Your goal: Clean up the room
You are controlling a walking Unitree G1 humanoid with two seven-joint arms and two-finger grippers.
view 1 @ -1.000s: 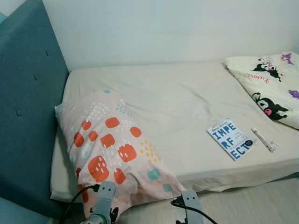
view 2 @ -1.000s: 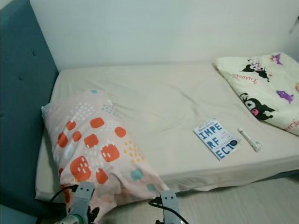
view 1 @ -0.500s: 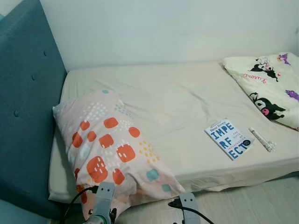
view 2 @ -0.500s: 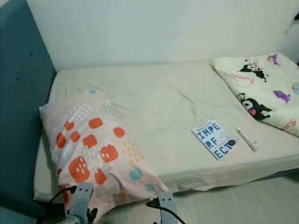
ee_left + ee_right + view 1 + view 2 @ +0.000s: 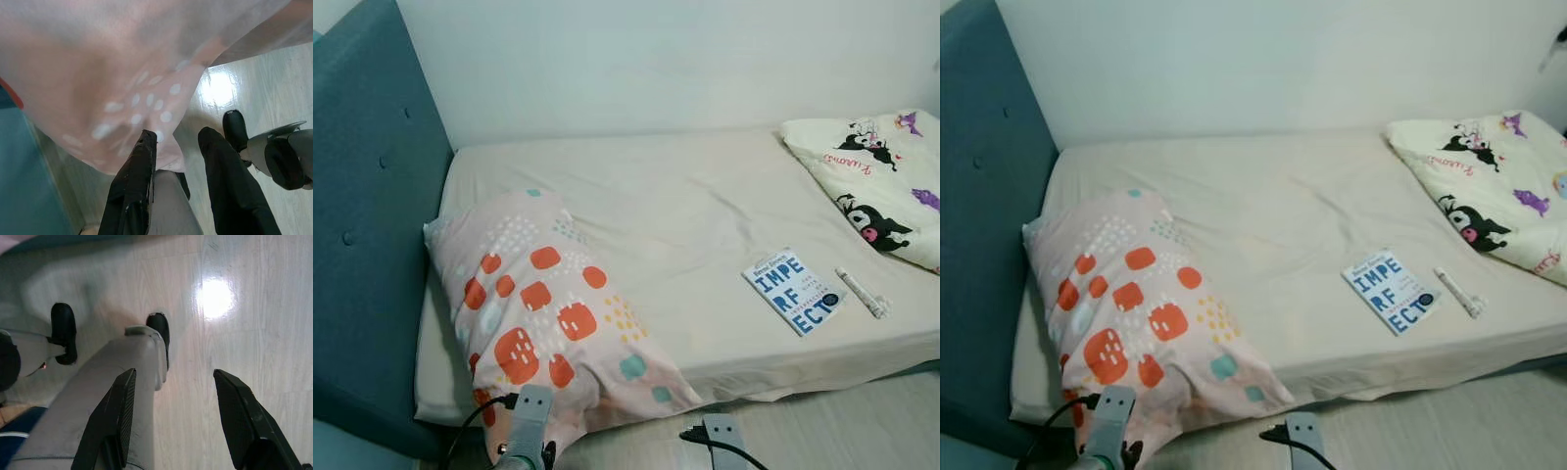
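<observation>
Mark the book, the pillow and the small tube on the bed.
book (image 5: 794,291), left eye view, middle of its cover
pillow (image 5: 540,299), left eye view, middle of its patterned top
tube (image 5: 863,292), left eye view, middle of its length

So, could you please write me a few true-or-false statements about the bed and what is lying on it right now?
1. The pillow with orange patches lies at the end of the bed next to the teal headboard. True.
2. The book stands upright against the wall. False: it lies flat on the sheet near the bed's front edge.
3. A small white tube lies beside the book, apart from it. True.
4. The cartoon-print blanket covers the pillow. False: it is bunched at the opposite end of the bed.
5. The left gripper is shut on the book. False: its fingers are open, just below the pillow's hanging corner.
</observation>
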